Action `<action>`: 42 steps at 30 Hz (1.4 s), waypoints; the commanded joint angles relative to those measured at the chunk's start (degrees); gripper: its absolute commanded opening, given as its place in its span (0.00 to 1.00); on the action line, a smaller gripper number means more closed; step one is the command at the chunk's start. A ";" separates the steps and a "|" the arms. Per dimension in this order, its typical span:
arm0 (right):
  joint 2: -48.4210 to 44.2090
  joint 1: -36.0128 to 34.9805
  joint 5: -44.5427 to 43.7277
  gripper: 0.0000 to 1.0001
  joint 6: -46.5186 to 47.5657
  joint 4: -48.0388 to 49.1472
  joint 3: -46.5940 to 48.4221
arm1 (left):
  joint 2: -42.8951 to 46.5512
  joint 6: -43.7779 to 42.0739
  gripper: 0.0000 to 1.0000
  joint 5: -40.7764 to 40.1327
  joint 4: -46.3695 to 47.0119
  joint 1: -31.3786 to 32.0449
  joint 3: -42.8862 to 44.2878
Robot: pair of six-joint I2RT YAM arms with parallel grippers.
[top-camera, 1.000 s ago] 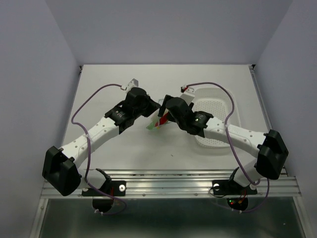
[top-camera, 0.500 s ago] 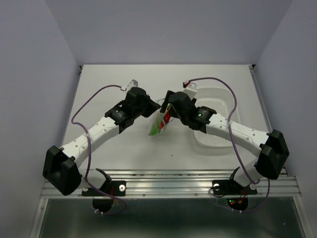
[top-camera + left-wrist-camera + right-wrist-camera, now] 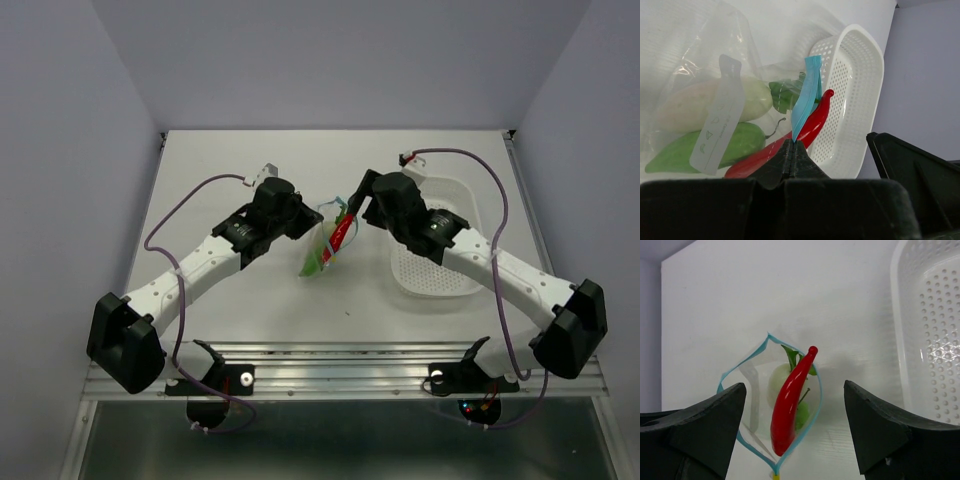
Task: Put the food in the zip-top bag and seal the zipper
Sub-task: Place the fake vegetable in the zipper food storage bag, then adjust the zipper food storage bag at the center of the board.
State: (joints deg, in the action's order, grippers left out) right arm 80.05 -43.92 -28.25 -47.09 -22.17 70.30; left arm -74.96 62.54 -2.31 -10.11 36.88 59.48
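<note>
- Far left: reaches in from the near-left corner of the counter (image 3: 250,300) with the left arm, elbow bent, forearm slanting up and rightward toward the middle.
- Pinches with the left end effector (image 3: 792,150), jaws pressed fully together on one end of the zipper (image 3: 807,90). Holds the zip-top bag (image 3: 325,245) by that light-blue strip.
- Centre, between the two end effectors: runs from lower left to upper right in the overhead view. Opens toward the upper right, with the blue rim gaping in a leaf-shaped loop, unsealed.
- Inside the bag: white radish (image 3: 705,102), green top toward the mouth. Beside it, flat green pod (image 3: 685,150), reaching the bag's lower end.
- Also inside: red chili (image 3: 787,410), lengthwise along the bag, slim tip poking past the blue rim toward the basket (image 3: 440,280).
- Cannot tell whether the bag's lower end touches the counter or hangs clear of it.
- Hard to read through the crinkles and glare of the plastic. From the left wrist, part of radish and pod covered by a white tag (image 3: 720,115) on the bag wall.
- Right: stretches in from the near-right corner with the right arm, forearm crossing over the white perforated basket and hiding part of it, wrist turned toward the bag.
- Hovers over the bag's mouth with the right end effector (image 3: 794,384), spread wide, gripping nothing, apart from chili and rim alike.
- Far right in the right wrist view: basket cut off by the picture's edge.
</note>
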 commanded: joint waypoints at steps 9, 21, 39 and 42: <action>-2.72 2.88 5.39 0.73 1.12 -0.15 -4.38 | 1.04 0.74 0.00 0.20 1.32 -0.58 -1.21; 1.60 3.93 10.23 0.64 -0.19 3.54 -7.11 | 1.22 0.91 0.00 0.81 1.67 -0.58 -1.48; 4.50 4.46 11.29 0.56 -2.57 9.78 -10.98 | 1.83 1.26 0.00 1.16 2.11 -0.58 -2.35; 5.29 4.46 11.72 0.54 -2.66 11.62 -11.33 | 2.01 1.18 0.00 1.43 2.37 -0.67 -2.71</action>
State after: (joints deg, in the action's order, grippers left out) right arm 84.88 -39.75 -17.21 -49.12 -15.68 59.16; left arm -74.94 63.51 -1.48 -9.63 36.51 57.58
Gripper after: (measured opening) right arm 0.545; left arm 0.017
